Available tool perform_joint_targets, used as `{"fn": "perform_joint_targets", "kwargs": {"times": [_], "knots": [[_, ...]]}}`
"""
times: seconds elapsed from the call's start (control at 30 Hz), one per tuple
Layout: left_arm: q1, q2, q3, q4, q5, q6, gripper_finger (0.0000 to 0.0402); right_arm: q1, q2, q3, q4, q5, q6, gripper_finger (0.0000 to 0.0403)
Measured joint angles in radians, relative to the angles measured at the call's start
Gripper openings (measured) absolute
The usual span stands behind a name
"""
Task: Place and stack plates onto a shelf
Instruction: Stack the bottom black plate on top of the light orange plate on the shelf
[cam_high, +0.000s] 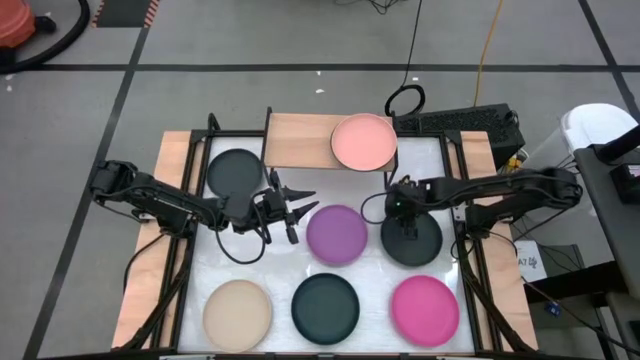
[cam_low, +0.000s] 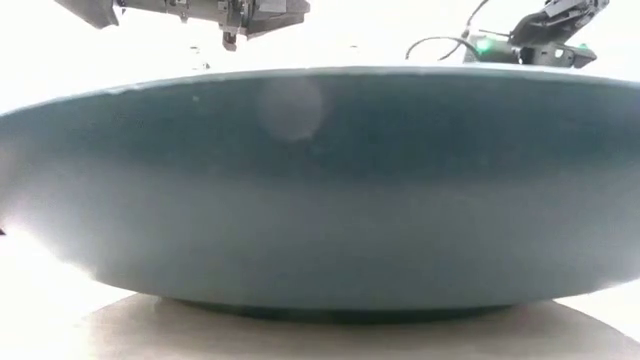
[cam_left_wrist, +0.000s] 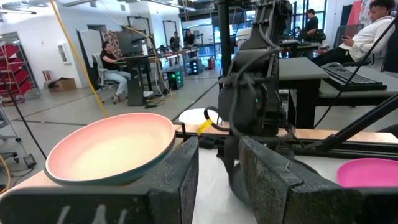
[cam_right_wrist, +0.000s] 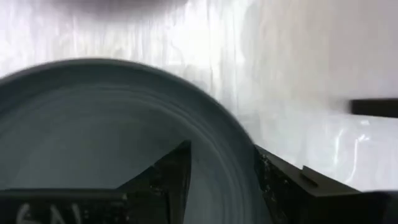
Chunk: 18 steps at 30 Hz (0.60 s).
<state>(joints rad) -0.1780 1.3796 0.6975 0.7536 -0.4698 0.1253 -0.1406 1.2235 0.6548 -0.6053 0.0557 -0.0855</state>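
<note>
The shelf (cam_high: 300, 138) is a light-wood board at the table's far edge, and a salmon pink plate (cam_high: 363, 142) lies on its right end, also seen in the left wrist view (cam_left_wrist: 112, 152). On the white table lie a black plate (cam_high: 236, 173), a purple plate (cam_high: 336, 234), a dark plate (cam_high: 420, 245), a beige plate (cam_high: 238, 310), a dark teal plate (cam_high: 325, 306) and a magenta plate (cam_high: 424, 308). My left gripper (cam_high: 303, 206) hovers open and empty between the black and purple plates. My right gripper (cam_high: 405, 220) points down at the dark plate's far rim. My right gripper is open around the dark plate's far rim (cam_right_wrist: 233, 155), one finger (cam_right_wrist: 165, 180) inside the bowl and the other finger (cam_right_wrist: 292, 186) outside the edge. It comes from above, pointing down. In the high view the plate lies flat on the table.
The dark teal plate (cam_low: 320, 190) fills the low view right in front of the camera. The shelf's left half (cam_high: 295, 140) is bare wood. Black frame rails (cam_high: 185, 250) run along both table sides. People sit at desks in the room beyond.
</note>
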Motion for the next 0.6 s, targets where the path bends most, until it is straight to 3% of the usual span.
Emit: {"fn": "perform_joint_targets", "kwargs": {"times": [0.2,0.6], "knots": [[0.000,0.000,0.000,0.000,0.000,0.000,0.0122,-0.060,-0.028,0.000,-0.011,0.000,0.016,0.0151],[0.000,0.000,0.000,0.004,0.000,0.000,0.0122,-0.162,0.077,0.000,-0.018,-0.006,-0.010,0.0145]]}}
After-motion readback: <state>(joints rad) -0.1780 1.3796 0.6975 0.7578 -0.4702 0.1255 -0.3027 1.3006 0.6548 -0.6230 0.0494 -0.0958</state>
